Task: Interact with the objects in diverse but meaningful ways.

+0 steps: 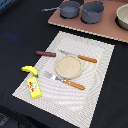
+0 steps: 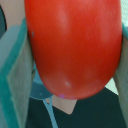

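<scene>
**Ana:** Dark cloth covers the surface (image 1: 15, 30) in the exterior view, with a pale woven placemat (image 1: 95, 75) laid across the middle of the frame. What sits on it?

**Ben:** At centre, a round tan plate (image 1: 68, 66), bare. A knife (image 1: 79, 57) lies just above it and a fork (image 1: 64, 80) just below, so it reads as a place setting. The brown sausage (image 1: 45, 53) lies at the mat's upper left edge, the yellow banana (image 1: 29, 70) at the left edge, and the yellow box (image 1: 34, 87) with red marks at lower left. All three toys are off the plate, near one another but apart.

**Ana:** And the top of the frame?

**Ben:** A brown board (image 1: 75, 25) carrying two grey pots (image 1: 70, 9) and, at the far right, a pale bowl (image 1: 122, 16). No arm shows in this view.

**Ana:** Then the wrist view?

**Ben:** The red round fruit (image 2: 75, 45) fills nearly the whole frame, wedged between two teal fingers (image 2: 15, 80). The gripper (image 2: 70, 55) is clenched on it, pads pressed to both flanks, probably because a smooth round thing would slip otherwise.

**Ana:** So where is the fruit?

**Ben:** In the grasp, apparently lifted; a grey pot, the brown board's corner and dark cloth show in the lower part of the frame. The bare plate looks like a sensible place for it.
</scene>
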